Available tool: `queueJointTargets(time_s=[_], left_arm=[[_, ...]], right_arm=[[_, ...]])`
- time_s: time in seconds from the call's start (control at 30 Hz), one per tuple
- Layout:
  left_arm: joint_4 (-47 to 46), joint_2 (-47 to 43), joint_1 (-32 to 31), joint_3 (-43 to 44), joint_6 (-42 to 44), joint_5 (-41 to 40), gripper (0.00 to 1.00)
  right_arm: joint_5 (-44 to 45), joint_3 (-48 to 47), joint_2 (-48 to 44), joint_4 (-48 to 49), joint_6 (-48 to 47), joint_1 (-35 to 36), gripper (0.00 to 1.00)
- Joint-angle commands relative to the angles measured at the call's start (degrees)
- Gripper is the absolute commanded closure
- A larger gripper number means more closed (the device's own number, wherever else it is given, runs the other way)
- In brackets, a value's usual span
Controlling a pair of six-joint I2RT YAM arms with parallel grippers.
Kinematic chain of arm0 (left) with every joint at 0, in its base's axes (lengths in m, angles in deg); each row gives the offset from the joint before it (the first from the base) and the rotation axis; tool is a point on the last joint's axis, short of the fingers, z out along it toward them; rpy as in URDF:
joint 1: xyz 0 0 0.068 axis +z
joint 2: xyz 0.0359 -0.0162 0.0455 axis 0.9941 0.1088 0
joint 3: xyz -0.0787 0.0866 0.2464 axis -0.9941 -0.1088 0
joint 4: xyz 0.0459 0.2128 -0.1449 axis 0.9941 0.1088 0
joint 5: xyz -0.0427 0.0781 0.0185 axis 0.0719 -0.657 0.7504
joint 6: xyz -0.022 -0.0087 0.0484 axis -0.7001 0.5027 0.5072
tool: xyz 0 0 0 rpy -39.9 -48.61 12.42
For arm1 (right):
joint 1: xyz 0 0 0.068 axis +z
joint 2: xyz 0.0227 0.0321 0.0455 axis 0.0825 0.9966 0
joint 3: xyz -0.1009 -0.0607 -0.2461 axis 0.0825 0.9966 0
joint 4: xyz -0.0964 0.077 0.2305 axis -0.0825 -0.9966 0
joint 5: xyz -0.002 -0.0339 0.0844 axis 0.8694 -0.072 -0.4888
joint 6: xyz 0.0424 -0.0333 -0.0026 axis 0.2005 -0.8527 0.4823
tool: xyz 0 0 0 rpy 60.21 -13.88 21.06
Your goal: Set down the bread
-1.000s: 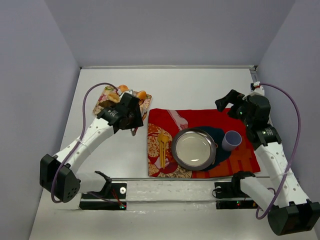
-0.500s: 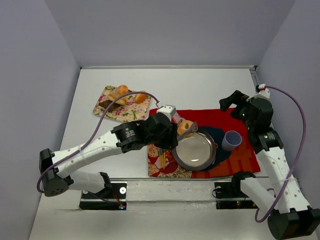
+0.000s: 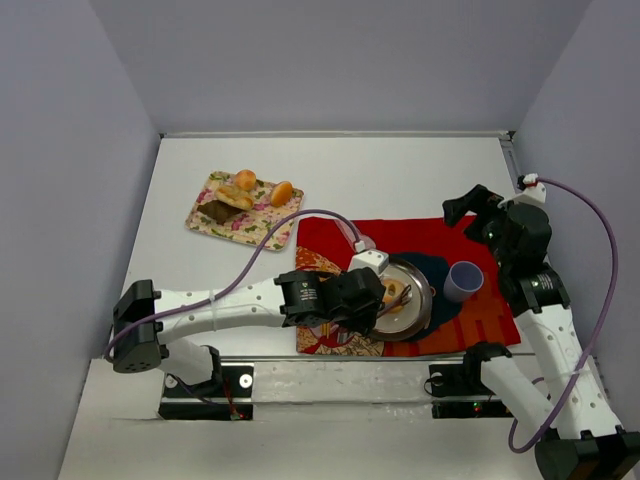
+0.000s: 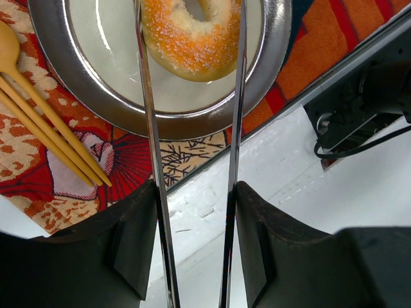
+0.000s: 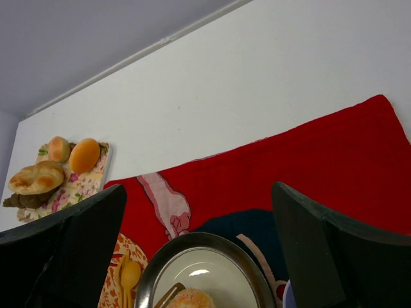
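The bread, a golden-brown sugared bagel (image 3: 394, 293), lies on the metal plate (image 3: 428, 292) between the two blades of metal tongs (image 4: 146, 96). My left gripper (image 3: 366, 300) is shut on the tongs' handles, at the plate's near-left side. In the left wrist view the bagel (image 4: 189, 38) sits on the plate (image 4: 83, 77) with a blade touching each side, beyond my gripper (image 4: 196, 192). My right gripper (image 3: 466, 208) is open and empty, raised over the far right of the cloth. In its view (image 5: 199, 192) the bagel (image 5: 191, 300) and plate rim (image 5: 212, 239) show at the bottom.
A red patterned cloth (image 3: 330, 235) lies under the plate. A purple cup (image 3: 463, 280) stands right of the plate. A wooden spoon and chopsticks (image 4: 38, 115) lie left of it. A floral tray (image 3: 215, 222) with buns and a roll sits far left. A rail (image 3: 340, 358) runs along the near edge.
My left arm swung from the floral tray over to the plate with the bagel in the tongs. The right arm barely moved.
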Motion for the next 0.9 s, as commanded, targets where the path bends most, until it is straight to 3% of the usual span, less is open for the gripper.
queueJointTargets(time_s=[0.0, 0.27, 0.47, 0.63, 0.87], left_arm=[[-2.07, -0.59, -0.64, 0.32, 0.23, -2.81, 0.59], [-1.02, 0.02, -1.08, 1.29, 0.94, -1.23, 0.45], [0.04, 1.69, -1.08, 0.85, 0.76, 1.32, 0.44], [4.77, 5.46, -2.30, 2.60, -0.82, -1.40, 0.42], [6.19, 6.97, -3.45, 4.54, -0.91, -3.08, 0.33]], right_arm=[[2.54, 0.33, -1.62, 2.04, -0.61, 0.09, 0.00], [3.24, 0.33, -1.98, 1.69, -0.87, 0.09, 0.00], [3.33, 0.33, -2.15, 1.69, -0.87, 0.09, 0.00], [4.12, 0.42, -2.86, 1.43, -0.96, 0.09, 0.00], [4.82, 0.59, -3.74, 1.17, -1.13, 0.09, 0.00]])
